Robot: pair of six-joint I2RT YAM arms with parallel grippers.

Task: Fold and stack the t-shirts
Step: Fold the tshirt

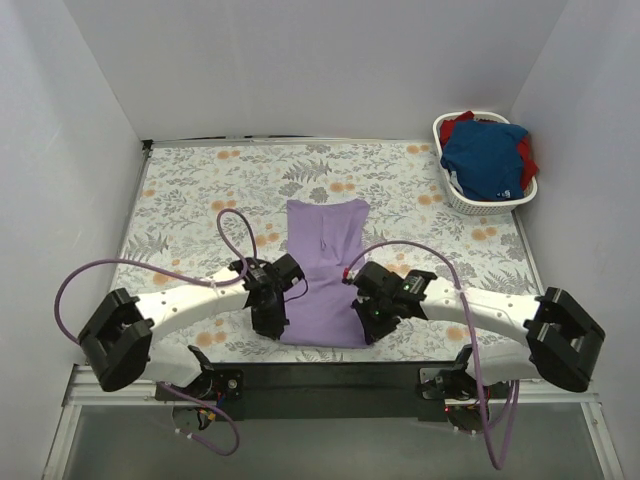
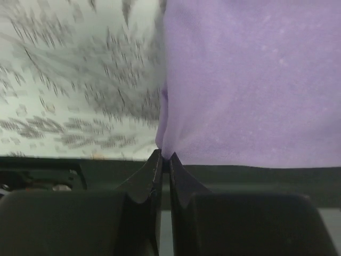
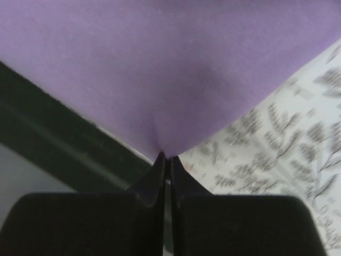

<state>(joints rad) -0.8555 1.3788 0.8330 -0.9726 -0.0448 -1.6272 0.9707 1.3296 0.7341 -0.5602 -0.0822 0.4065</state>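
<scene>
Laid out as a long narrow band down the middle of the table's near half: the lavender t-shirt point(image 1: 322, 265), folded lengthwise, soft creases running along it, far end squared off, near end reaching the front edge. Pinched at both near corners. At the left corner, the left gripper point(image 1: 271, 322), fingers pressed together on the cloth; up close from its wrist camera, a small peak of purple fabric drawn right in between the closed tips. At the right corner, the right gripper point(image 1: 368, 326), likewise clamped on the hem, the fabric gathered to a point at the fingertips in its own wrist view. Both arms angled inward from the sides, meeting the shirt from either flank. Beneath it all, the table point(image 1: 190, 190) with its grey leaf and orange flower print, blurred in both wrist views. Along the near edge, just under the shirt's hem, a black rail point(image 1: 330, 376). Well apart at the far right corner, a white laundry basket point(image 1: 462, 203), holding a blue t-shirt point(image 1: 485, 155) heaped on top of a red t-shirt point(image 1: 526, 152) showing at the sides.
</scene>
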